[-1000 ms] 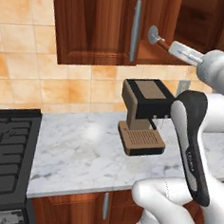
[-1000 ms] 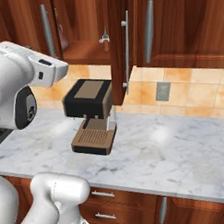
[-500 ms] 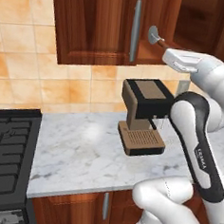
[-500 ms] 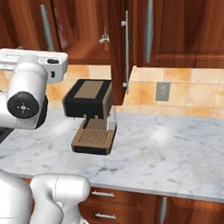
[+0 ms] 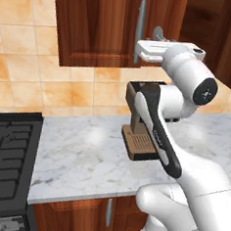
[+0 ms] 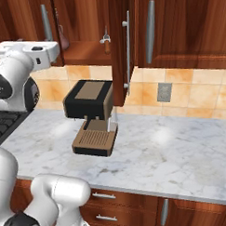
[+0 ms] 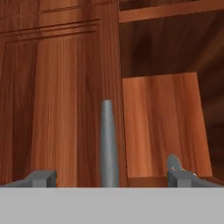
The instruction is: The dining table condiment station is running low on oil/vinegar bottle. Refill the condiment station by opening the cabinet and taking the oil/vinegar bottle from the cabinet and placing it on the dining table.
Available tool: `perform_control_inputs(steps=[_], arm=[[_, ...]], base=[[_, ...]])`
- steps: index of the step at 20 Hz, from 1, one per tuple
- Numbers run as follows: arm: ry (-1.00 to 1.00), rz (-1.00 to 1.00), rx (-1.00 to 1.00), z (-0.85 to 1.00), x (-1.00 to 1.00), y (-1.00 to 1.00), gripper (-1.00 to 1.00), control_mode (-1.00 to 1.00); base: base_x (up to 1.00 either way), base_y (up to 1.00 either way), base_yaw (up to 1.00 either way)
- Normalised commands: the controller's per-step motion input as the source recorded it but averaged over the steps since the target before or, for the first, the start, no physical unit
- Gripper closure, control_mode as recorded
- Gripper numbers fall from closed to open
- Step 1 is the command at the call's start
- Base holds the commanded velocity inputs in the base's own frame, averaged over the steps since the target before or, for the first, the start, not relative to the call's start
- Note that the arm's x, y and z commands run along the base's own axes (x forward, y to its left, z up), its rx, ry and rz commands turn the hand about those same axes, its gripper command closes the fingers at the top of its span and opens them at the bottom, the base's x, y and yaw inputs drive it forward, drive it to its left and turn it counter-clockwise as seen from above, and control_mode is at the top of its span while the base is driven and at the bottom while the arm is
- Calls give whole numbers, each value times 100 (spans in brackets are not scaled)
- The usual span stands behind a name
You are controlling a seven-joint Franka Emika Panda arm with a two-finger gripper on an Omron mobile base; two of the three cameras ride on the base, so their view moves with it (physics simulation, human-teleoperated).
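Gripper, jaws spread wide and holding nothing, faces the cabinet with a door's silver handle between its fingertips. Oil/vinegar bottle stands inside the open cabinet, above the coffee machine on the marble bench.

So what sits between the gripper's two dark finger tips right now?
In the hand view, the cabinet's long silver bar handle stands between the open gripper's tips, untouched.

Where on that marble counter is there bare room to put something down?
Two bare patches on the marble counter: a wide one right of the coffee machine, running toward the wall outlet, and another between the coffee machine and the stove. It is crowded around the coffee machine itself, where the open cabinet door hangs just above and the robot's arm leans in.
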Motion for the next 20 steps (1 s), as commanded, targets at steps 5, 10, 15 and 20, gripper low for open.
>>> perform_control_inputs(steps=[5,10,15,20], arm=[[16,-20,0,8,66,13,-100,-100],[5,-2,0,0,31,8,-100,-100],[9,0,0,0,65,0,-100,-100],[2,0,0,0,43,1,-100,-100]], base=[[0,0,0],[0,0,0],[0,0,0],[0,0,0]])
